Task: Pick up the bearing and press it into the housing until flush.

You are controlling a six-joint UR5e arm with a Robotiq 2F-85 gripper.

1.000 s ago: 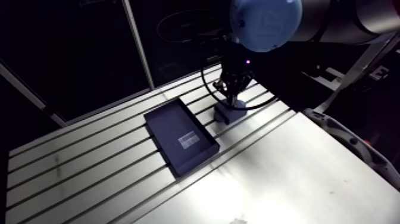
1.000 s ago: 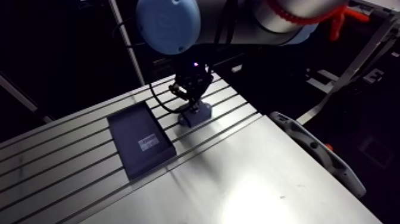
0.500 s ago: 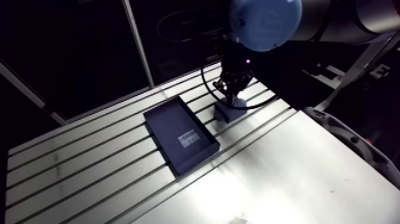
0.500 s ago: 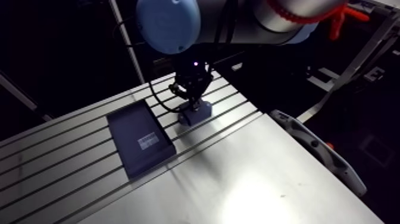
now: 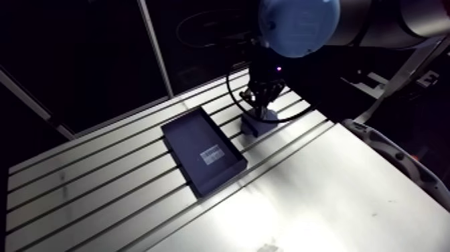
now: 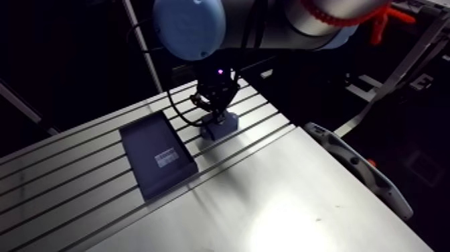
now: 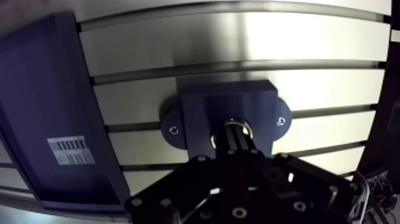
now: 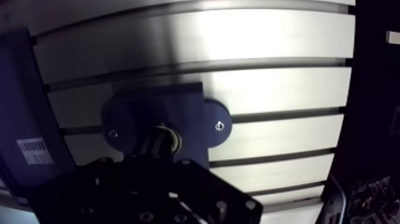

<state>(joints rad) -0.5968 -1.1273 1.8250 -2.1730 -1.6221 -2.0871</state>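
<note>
Fingers (image 7: 236, 143) together over upward-facing bearing (image 7: 238, 124) in housing (image 7: 199, 107)

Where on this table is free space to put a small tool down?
Free: the slotted table beside the tray, away from the housing, and the smooth plate nearer the camera. Crowded: the narrow strip between tray and housing, beside the gripper.

Dim room, black bkgd. Strong glare on table (image 6: 288, 221) by near edge, light from above. Wrist view: bright bands on table, bent-looking slots (image 7: 238, 64) at sides. Gripper (image 7: 234, 134) & tray (image 5: 201, 151) nearly black.
</note>
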